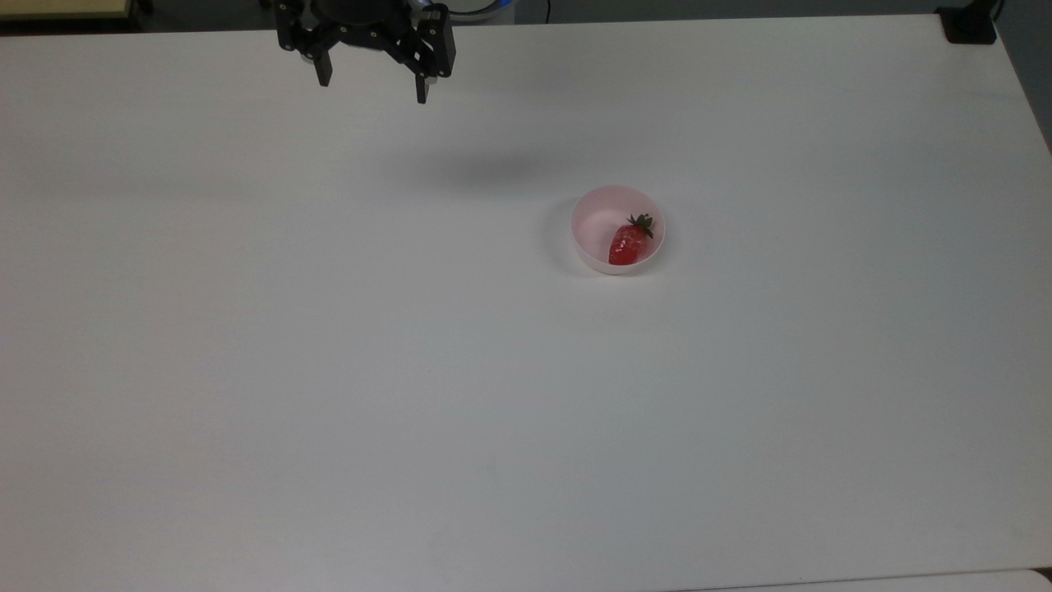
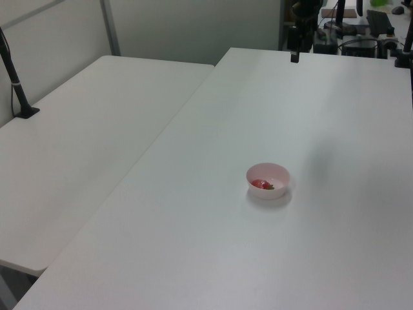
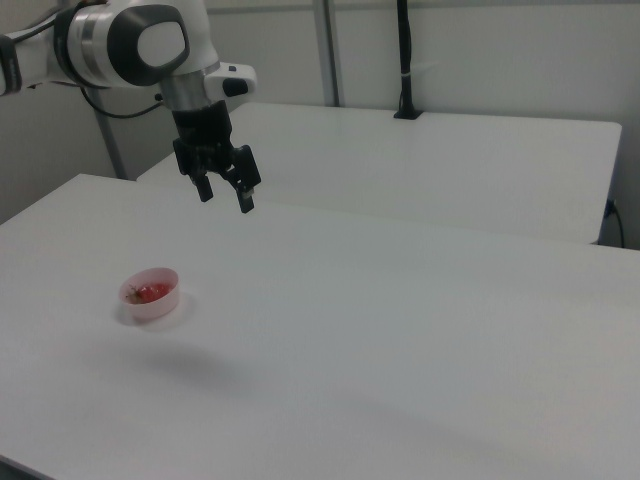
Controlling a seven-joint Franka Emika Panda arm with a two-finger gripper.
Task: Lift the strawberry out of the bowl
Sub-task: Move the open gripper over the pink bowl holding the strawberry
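Well, we see the gripper [image 1: 371, 90] hanging spread wide and empty (well apart from the bowl [image 1: 593, 212]), while the strawberry [image 1: 629, 242] lies inside it.

A white tabletop [image 1: 329, 370] is seen, plain and matte. One pale pink bowl [image 1: 590, 215] is set directly on it, right of centre in the top view. A red strawberry [image 1: 629, 243] is held inside the bowl.
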